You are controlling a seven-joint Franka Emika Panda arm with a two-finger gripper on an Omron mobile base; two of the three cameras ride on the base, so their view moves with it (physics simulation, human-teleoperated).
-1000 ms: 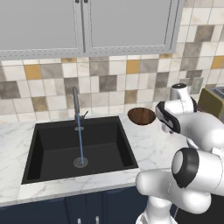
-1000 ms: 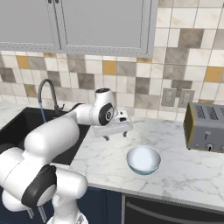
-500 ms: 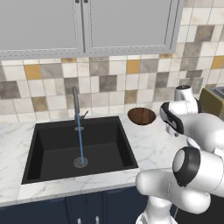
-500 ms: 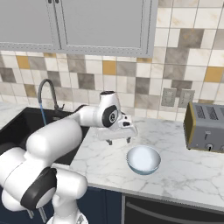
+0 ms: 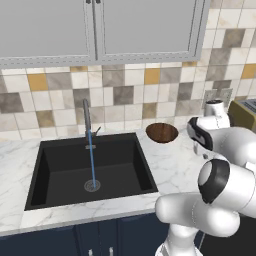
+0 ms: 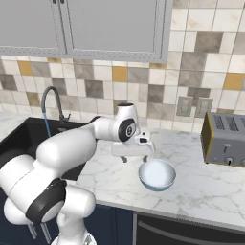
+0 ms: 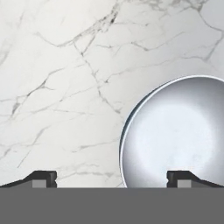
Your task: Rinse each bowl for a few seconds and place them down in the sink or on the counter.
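The glossy white bowl [image 6: 157, 174] sits upright on the marble counter [image 6: 201, 191], right of the sink. My gripper [image 6: 138, 156] hovers just above and left of it, open, holding nothing. In the hand view the white bowl [image 7: 175, 135] lies at the right, my gripper [image 7: 111, 178] straddles its left rim, and the right fingertip [image 7: 181, 177] is over the bowl's inside. The dark brown bowl [image 5: 161, 132] stands on the counter [image 5: 175, 165] behind the sink's right corner. Blue water runs from the faucet [image 5: 87, 117] into the black sink [image 5: 60, 170].
A tan toaster [image 6: 225, 139] stands at the right against the tiled wall, with a wall outlet [image 6: 194, 106] to its left. Navy cabinets [image 5: 100, 237] run below the counter. Bare marble [image 7: 57, 87] spreads left of the white bowl.
My hand has travelled right along the counter, away from the sink, and now sits over the white bowl's left rim. Both bowls have stayed put and the water keeps running.
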